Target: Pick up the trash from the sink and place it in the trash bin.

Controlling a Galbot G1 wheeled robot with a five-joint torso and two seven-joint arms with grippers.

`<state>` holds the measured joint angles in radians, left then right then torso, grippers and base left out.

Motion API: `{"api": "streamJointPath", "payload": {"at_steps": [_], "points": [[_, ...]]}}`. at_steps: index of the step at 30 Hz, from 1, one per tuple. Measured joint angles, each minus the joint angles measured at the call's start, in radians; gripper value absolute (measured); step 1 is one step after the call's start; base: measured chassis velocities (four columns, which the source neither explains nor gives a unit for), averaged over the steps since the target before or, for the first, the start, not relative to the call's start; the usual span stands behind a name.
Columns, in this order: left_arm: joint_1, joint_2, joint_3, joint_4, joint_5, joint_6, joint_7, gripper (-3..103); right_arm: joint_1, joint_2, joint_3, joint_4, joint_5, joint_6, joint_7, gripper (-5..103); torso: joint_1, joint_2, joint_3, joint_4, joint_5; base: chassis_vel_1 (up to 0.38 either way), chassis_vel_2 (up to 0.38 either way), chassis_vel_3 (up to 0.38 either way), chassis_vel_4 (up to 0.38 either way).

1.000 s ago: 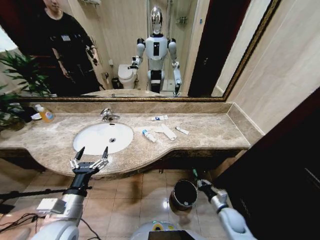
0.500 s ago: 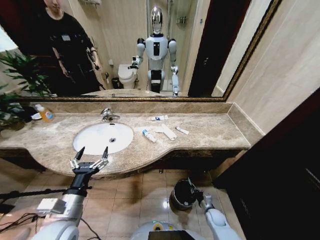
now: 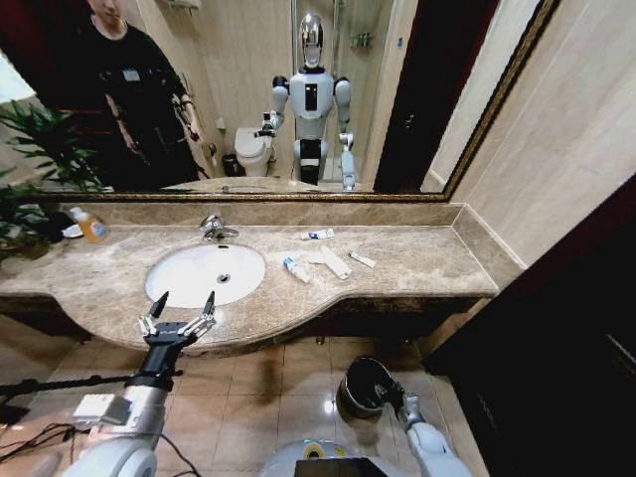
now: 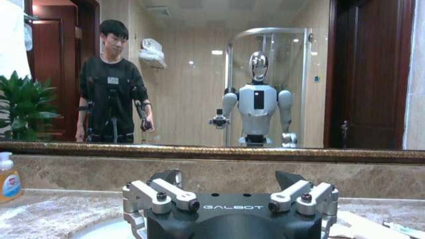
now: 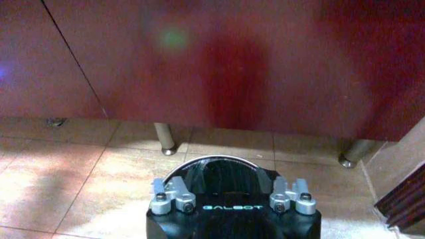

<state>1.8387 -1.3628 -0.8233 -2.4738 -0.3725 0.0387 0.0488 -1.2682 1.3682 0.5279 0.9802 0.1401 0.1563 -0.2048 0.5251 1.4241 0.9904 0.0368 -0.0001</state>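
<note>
Four trash (image 3: 297, 269) pieces, axes differing.

Left hand (image 4: 229, 191) body: "GALBOT", pale letters on black housing, btwn the two knuckle blocks.
Right hand (image 5: 232, 185) body: "GALBOT", same lettering on black housing, btwn the knuckle blocks.
Orange soap bottle (image 4: 8, 179), desk's back-left corner: blue/red label, print too small to read.
Person's shirt badge (image 4: 113, 80), in mirror: small white patch, text not legible.
White tubes on the desk (image 3: 297, 269): printing unreadable.
</note>
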Motion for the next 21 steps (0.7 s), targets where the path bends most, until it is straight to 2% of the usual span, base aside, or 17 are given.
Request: {"api": "streamJointPath", "payload": {"at_steps": [1, 2, 3, 5, 8, 13, 17, 19, 21], "points": [[0.0, 0.0, 0.0, 0.0, 0.0, 0.0, 0.0, 100, -0.002, 0.0, 0.0, 0.001, 0.001, 0.002, -0.001, 74, 0.0, 0.0, 0.0, 0.0, 0.0001, 0.0, 0.0, 0.0, 0.0], [0.0, 0.0, 0.0, 0.0, 0.0, 0.0, 0.0, 100, -0.004, 0.0, 0.0, 0.001, 0.002, 0.003, -0.001, 74, 0.0, 0.0, 0.0, 0.0, 0.0001, 0.0, 0.0, 0.0, 0.0], [0.0, 0.0, 0.0, 0.0, 0.0, 0.0, 0.0, 100, -0.006, 0.0, 0.0, 0.003, 0.004, 0.004, -0.002, 85, 0.0, 0.0, 0.0, 0.0, 0.0001, 0.0, 0.0, 0.0, 0.0], [0.0, 0.0, 0.0, 0.0, 0.0, 0.0, 0.0, 100, -0.007, 0.0, 0.0, 0.005, 0.005, 0.004, -0.002, 85, 0.0, 0.0, 0.0, 0.0, 0.0001, 0.0, 0.0, 0.0, 0.0], [0.0, 0.0, 0.0, 0.0, 0.0, 0.0, 0.0, 100, -0.013, 0.001, 0.0, 0.025, 0.017, 0.002, -0.008, 99, 0.0, 0.0, 0.0, 0.0, 0.0001, 0.0, 0.0, 0.0, 0.0], [0.0, 0.0, 0.0, 0.0, 0.0, 0.0, 0.0, 100, -0.036, 0.0, 0.003, 0.079, 0.027, -0.01, -0.011, 100, 0.0, 0.0, 0.0, 0.0, 0.0002, 0.0, 0.0, 0.0, 0.0], [0.0, 0.0, 0.0, 0.0, 0.0, 0.0, 0.0, 100, -0.091, -0.003, 0.015, 0.206, 0.057, -0.046, 0.004, 100, 0.0, 0.0, 0.0, 0.0, 0.0002, 0.0, 0.0, 0.0, 0.0], [0.0, 0.0, 0.0, 0.0, 0.0, 0.0, 0.0, 100, -0.153, -0.025, 0.022, 0.347, 0.117, -0.082, 0.039, 100, 0.0, 0.0, 0.0, 0.0, 0.0, 0.0, 0.0, 0.0, 0.0], [0.0, 0.0, 0.0, 0.0, 0.0, 0.0, 0.0, 100, -0.181, -0.035, 0.028, 0.406, 0.133, -0.095, 0.045, 100, 0.0, 0.0, 0.0, 0.0001, 0.0, 0.0, 0.0, 0.0, 0.0]]}}
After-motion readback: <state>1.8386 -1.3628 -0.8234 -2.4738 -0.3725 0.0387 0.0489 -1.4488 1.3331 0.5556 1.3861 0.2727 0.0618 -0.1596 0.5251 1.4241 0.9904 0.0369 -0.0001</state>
